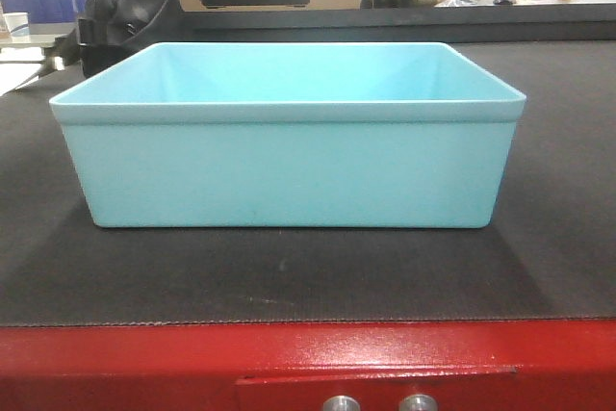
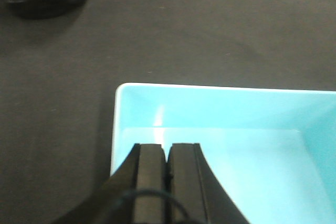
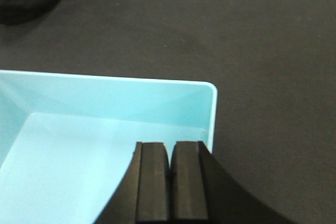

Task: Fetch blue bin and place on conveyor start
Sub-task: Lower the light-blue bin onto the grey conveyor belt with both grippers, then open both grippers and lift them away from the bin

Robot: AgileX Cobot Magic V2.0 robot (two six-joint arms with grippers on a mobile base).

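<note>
While upright, bin: blue bin (image 1: 289, 175) mid-frame on conveyor start (image 1: 289, 281), mouth up
Long axis: left-right, parallel to red front edge (image 1: 308, 363)
Left pincer (image 2: 168, 153): pressed together, holding nothing
Right pincer (image 3: 170, 153): likewise

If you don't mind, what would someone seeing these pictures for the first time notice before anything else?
The pale blue bin fills the middle of the front view, sitting empty and upright on the dark belt just behind its glossy red front edge. From above, each wrist view shows a black gripper, the left gripper and the right gripper, with jaws closed together over one end of the bin. A black bag lies behind it on the left.
</note>
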